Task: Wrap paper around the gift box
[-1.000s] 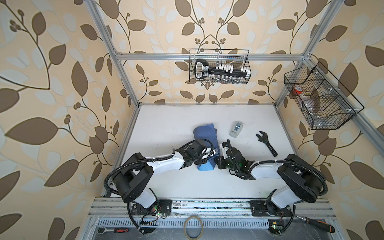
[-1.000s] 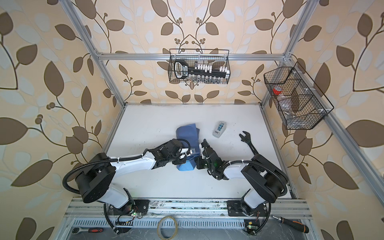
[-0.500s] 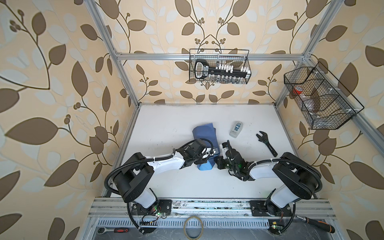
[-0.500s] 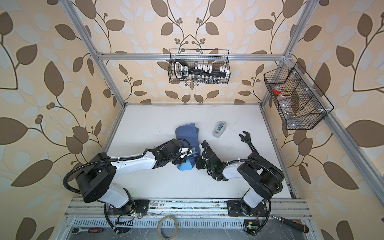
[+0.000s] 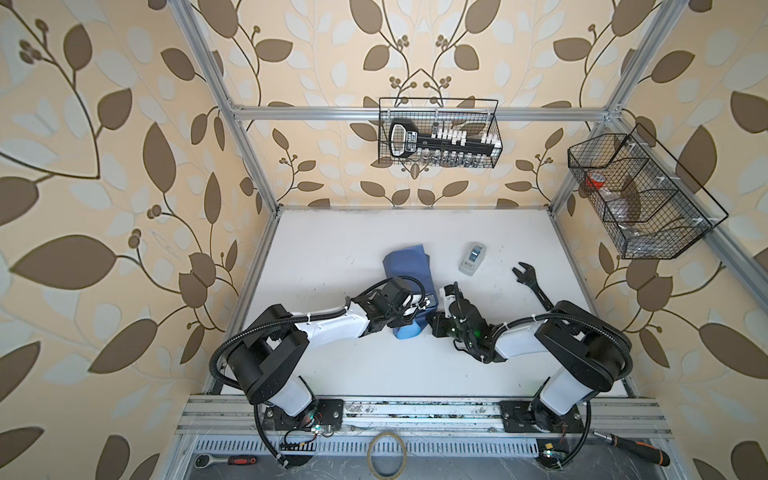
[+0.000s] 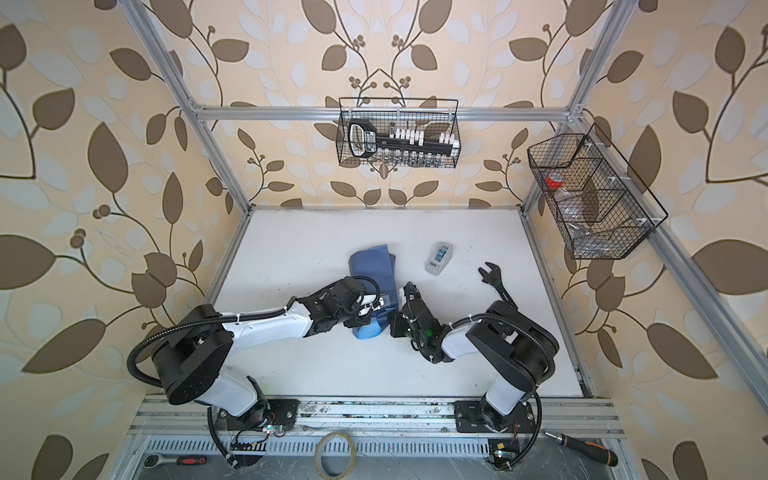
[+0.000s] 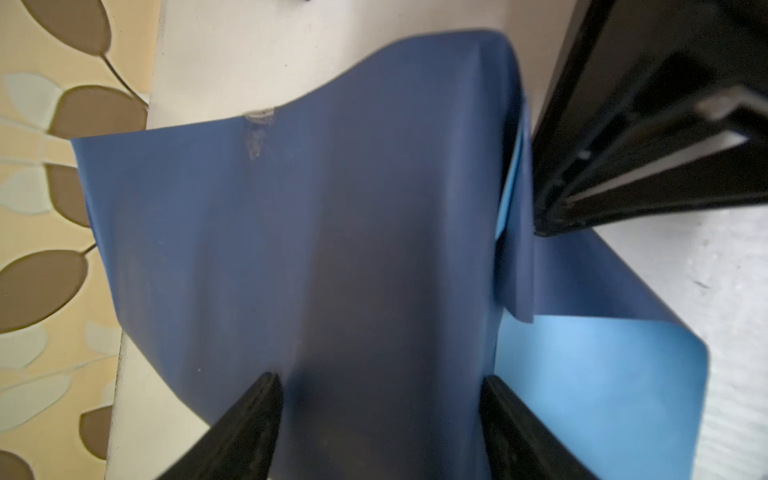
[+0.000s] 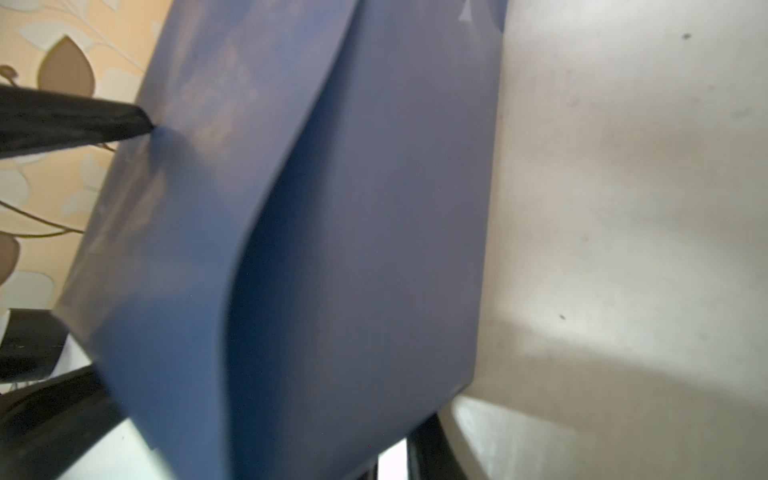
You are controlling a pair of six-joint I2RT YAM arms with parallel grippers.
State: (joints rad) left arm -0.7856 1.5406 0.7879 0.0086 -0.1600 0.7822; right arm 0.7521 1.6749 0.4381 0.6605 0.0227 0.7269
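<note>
Left wrist view: two left fingers (image 7: pixel 245 432) straddle one paper (image 7: pixel 291 232), spread wide (right fingers (image 8: pixel 428 453) pinch it narrowly).

White table (image 5: pixel 332 249): blue paper (image 5: pixel 405 262), tape dispenser (image 5: pixel 472 258), black wrench (image 5: pixel 528 281).

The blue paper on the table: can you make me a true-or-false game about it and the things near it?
1. The paper shows a light blue side and a darker blue side. True.
2. The tape dispenser sits on top of the paper. False: it lies on the table beside the paper, not touching it.
3. The left gripper is spread wide over the paper. True.
4. The wrench is red. False: it is black.
</note>
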